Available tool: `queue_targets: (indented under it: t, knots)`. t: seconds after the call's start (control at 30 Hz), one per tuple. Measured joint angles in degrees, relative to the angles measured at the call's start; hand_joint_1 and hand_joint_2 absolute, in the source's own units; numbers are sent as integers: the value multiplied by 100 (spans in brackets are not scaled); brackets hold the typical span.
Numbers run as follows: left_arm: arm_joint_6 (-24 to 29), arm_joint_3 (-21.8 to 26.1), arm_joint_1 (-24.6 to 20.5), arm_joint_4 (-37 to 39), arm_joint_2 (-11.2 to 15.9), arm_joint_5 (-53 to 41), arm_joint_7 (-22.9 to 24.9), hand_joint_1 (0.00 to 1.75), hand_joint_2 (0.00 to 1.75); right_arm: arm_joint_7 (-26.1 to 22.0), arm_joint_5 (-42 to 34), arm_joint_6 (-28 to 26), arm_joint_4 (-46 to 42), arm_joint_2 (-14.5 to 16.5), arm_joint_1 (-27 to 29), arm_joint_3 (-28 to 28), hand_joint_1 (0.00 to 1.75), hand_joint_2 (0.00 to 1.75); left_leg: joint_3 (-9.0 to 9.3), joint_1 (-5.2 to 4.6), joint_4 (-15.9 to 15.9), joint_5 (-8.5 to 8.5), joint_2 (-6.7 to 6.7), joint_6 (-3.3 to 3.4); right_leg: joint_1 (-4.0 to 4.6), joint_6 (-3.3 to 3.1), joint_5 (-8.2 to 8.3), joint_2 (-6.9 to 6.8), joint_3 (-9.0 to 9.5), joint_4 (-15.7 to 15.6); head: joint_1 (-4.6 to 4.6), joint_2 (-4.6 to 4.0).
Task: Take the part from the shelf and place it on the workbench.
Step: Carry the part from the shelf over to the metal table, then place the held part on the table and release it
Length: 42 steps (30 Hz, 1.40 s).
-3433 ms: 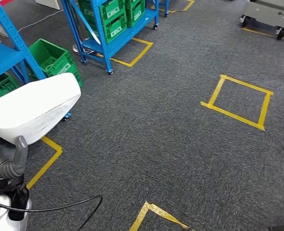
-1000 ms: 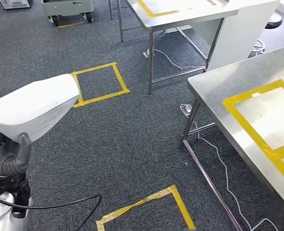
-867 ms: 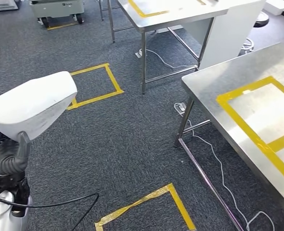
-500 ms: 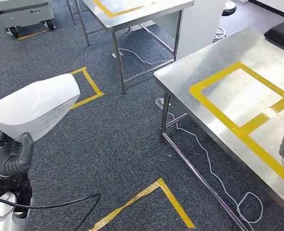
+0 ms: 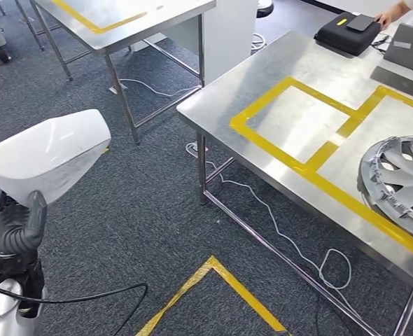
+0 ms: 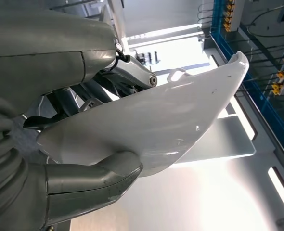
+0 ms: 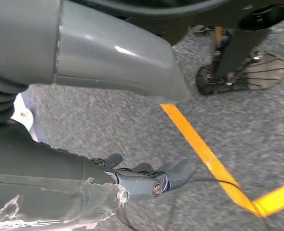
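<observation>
Grey carpet | left hand [image 5: 14, 227] grips white part [image 5: 48, 157] | right hand [image 7: 148, 178] seemingly empty

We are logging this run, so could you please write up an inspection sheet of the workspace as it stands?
Surface: steel workbench with yellow tape frames.
Job's things: white part, off the bench.
Clutter: hubcap, black case.
Hands: left hand holds the part from below; right hand holds nothing, fingers apart.
Cables: white cord on the carpet under the bench.
Surroundings: second steel table; a person's hand.
</observation>
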Motion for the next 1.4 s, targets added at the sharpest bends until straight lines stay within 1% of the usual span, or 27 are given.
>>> queue_targets:
  t: [0.07,0.13,0.2,0.23,0.27,0.3,0.37,0.4,0.43,0.5,0.57,0.63,0.7,0.73,0.77,0.8,0.87,0.93,0.97,1.0,1.03,1.1,1.17,1.23,1.27,1.3,1.4]
  knots:
    - [5,-4,-10,-1,-2,2,14,175,175,2,-7,-14,0,12,27,0,0,0,8,-8,-25,25,168,81,24,37,-151,-328,-137,221,40,0]
    - [13,0,3,-1,1,4,21,175,175,3,-13,-24,0,22,12,0,0,0,12,-44,-31,21,351,130,50,57,-539,-768,-442,888,78,0]
    - [19,-2,17,0,2,-4,28,175,175,4,-29,-29,0,26,-1,0,0,0,15,-73,-30,10,549,152,48,72,-819,-895,-713,1533,79,0]
    - [20,-5,19,0,2,-10,39,175,175,9,-41,-31,0,29,2,0,0,0,19,-80,-30,4,641,156,49,71,-811,-910,-713,1593,81,0]
    - [20,-10,19,0,1,-18,56,175,175,14,-51,-34,0,31,8,0,0,0,26,-84,-29,-2,720,156,50,66,-714,-924,-604,1443,81,0]
    - [20,-14,17,0,1,-21,79,175,175,20,-58,-39,0,32,13,0,0,0,39,-88,-29,-12,794,149,55,55,-547,-988,-377,1078,81,0]
    - [33,-26,5,0,1,-61,143,175,175,31,-64,-41,0,33,6,0,0,0,77,-105,-28,-40,923,112,85,9,-298,-1208,70,321,77,0]
    - [51,-35,-12,3,4,-104,185,175,175,41,-65,-30,0,33,-3,0,0,0,93,-114,-28,-50,980,86,102,-19,-230,-1282,209,81,72,0]
    - [77,-50,-43,10,9,-172,232,175,175,56,-66,-12,1,31,-11,0,0,0,104,-121,-31,-52,1030,56,118,-49,-218,-1292,242,6,65,0]
    - [167,-114,-164,67,35,-379,338,175,175,78,-69,37,3,25,-13,0,0,0,112,-114,-46,-52,1109,-8,120,-113,-178,-1164,227,-11,60,0]
    - [268,-183,-341,183,99,-608,424,175,175,77,-68,60,4,22,-12,0,0,0,60,-94,87,-171,939,-77,89,-173,-138,-1035,228,-49,49,0]
    - [337,-207,-477,317,184,-727,470,175,175,70,-67,51,4,27,-29,0,0,0,-192,-76,642,-483,629,-126,56,-208,-109,-895,232,-70,21,0]
    - [371,-216,-533,431,245,-755,487,175,175,68,-67,41,4,33,-35,0,0,0,-551,-69,1340,-741,497,-148,47,-220,-99,-731,227,-69,5,0]
    - [384,-223,-549,477,267,-782,491,175,175,67,-67,37,4,36,-30,0,0,0,-653,-64,1499,-731,477,-154,43,-219,-95,-641,226,-69,3,0]
    - [407,-232,-572,515,287,-843,493,175,175,68,-67,34,4,37,-23,1,0,0,-657,-57,1450,-610,457,-158,36,-211,-89,-549,227,-68,3,0]
    - [448,-239,-609,552,308,-941,502,175,175,68,-66,32,4,40,-19,2,0,0,-560,-43,1204,-405,418,-164,25,-197,-81,-459,228,-66,5,0]
    - [567,-256,-756,648,355,-1233,538,175,175,70,-63,39,4,47,-28,7,0,0,-225,16,464,-29,165,-187,12,-144,-67,-292,207,-49,-1,0]
    - [687,-313,-995,810,402,-1638,592,175,175,79,-61,87,4,50,-41,16,0,0,-38,50,34,73,-58,-161,4,-65,-39,-160,143,-43,-6,0]
    - [724,-374,-1141,915,420,-1877,617,175,175,91,-60,132,4,50,-38,23,0,0,-22,41,-25,57,-74,-120,-6,-19,-19,-99,98,-56,-7,0]
    - [740,-456,-1301,1030,434,-2133,650,175,175,106,-63,184,5,50,-27,32,0,0,-36,34,-22,72,-11,-68,-25,23,8,-41,69,-86,-7,0]
    - [733,-559,-1484,1153,447,-2385,690,175,175,121,-71,233,5,49,-11,42,0,0,-39,30,-36,90,56,-19,-28,55,8,-84,42,-81,-7,0]
    - [702,-818,-1838,1408,460,-2796,793,175,175,142,-97,300,7,48,-9,56,0,0,-38,27,-64,122,204,71,-4,88,-179,-406,-112,212,47,0]
    - [669,-1049,-2084,1630,461,-3039,887,175,175,138,-141,336,7,46,-35,59,0,0,-40,-16,-66,123,376,120,18,94,-569,-773,-455,937,103,0]
    - [587,-1271,-2331,1876,398,-3306,1000,175,175,114,-233,369,8,28,-33,58,0,0,-41,-58,-64,113,567,143,17,92,-777,-879,-715,1512,108,0]
    - [539,-1422,-2498,2030,332,-3497,1082,175,175,101,-288,393,9,12,-16,57,0,0,-41,-71,-62,108,644,152,20,86,-730,-899,-697,1514,109,0]
    - [504,-1619,-2698,2211,238,-3718,1175,175,175,91,-333,423,11,-11,2,57,0,0,-37,-81,-61,103,710,158,27,76,-588,-937,-559,1285,109,0]
    - [491,-2294,-3344,2793,-40,-4333,1446,175,175,97,-343,498,18,-67,-7,57,0,0,-15,-130,-46,75,869,132,103,6,-125,-1311,78,160,122,0]
